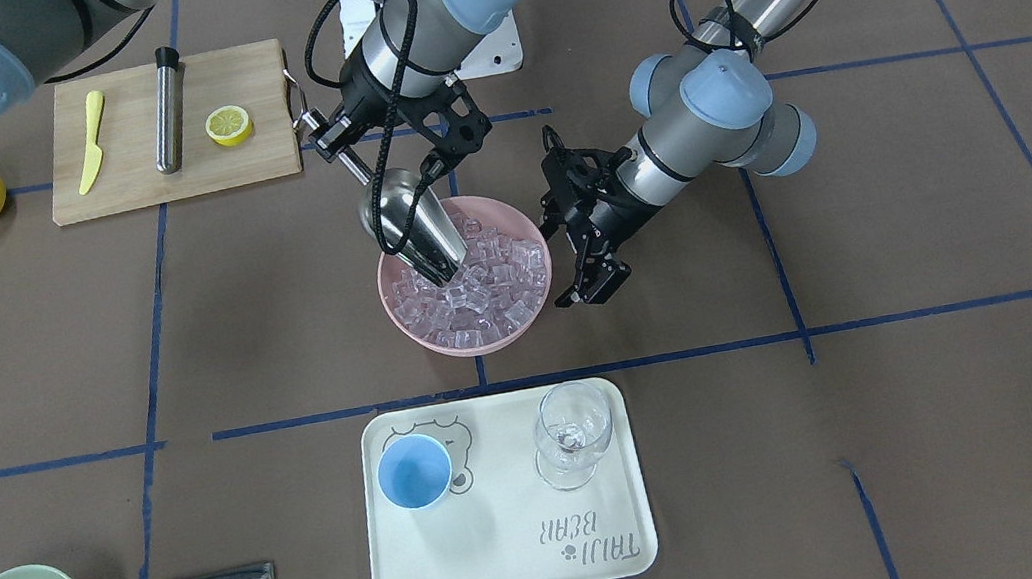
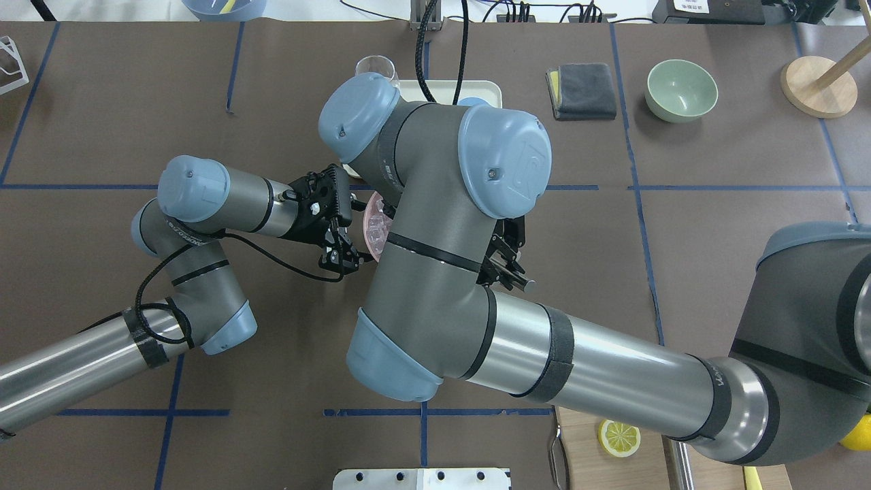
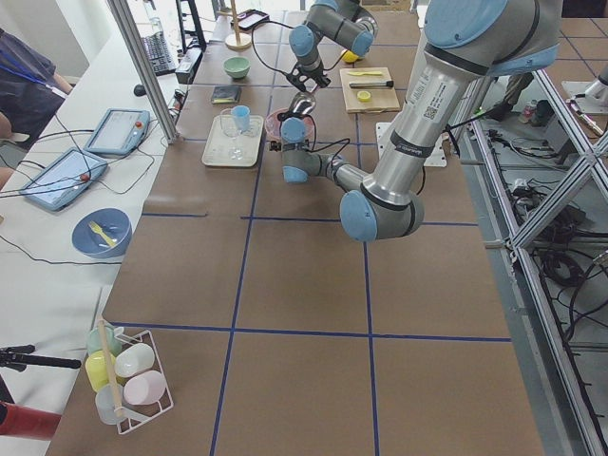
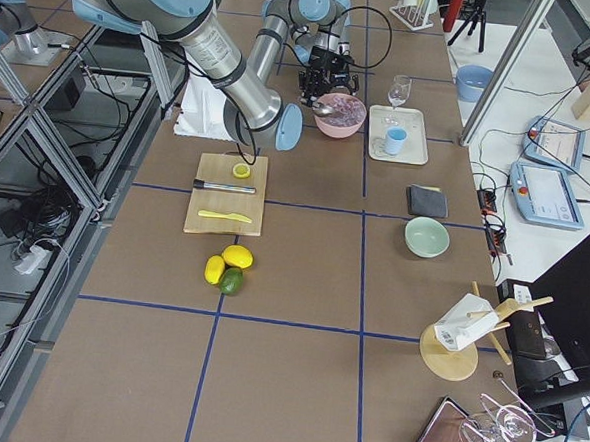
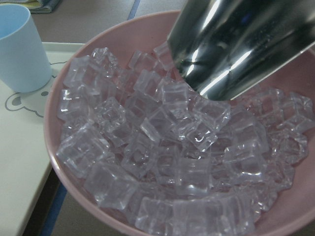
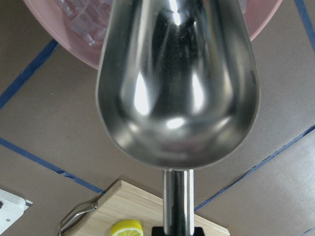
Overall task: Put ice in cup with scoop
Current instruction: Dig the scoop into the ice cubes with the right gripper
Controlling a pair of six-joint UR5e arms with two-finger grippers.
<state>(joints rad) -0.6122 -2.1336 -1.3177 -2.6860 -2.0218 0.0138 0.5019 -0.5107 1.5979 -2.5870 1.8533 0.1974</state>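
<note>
From overhead my own arms hide most of the pink bowl (image 1: 473,341). The scoop (image 1: 408,206) has its lip just above the ice (image 1: 500,282), cubes too many to count. My right gripper (image 1: 334,141) is clamped on its handle. My left gripper (image 1: 588,287) hangs beside the bowl, fingers apart. One cup (image 1: 414,472) and one wine glass (image 1: 575,433) stand on the tray (image 1: 515,572).

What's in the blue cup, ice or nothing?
Empty. The cup shows only its bare blue bottom. The ice lies in the pink bowl, with the scoop held just over it.
</note>
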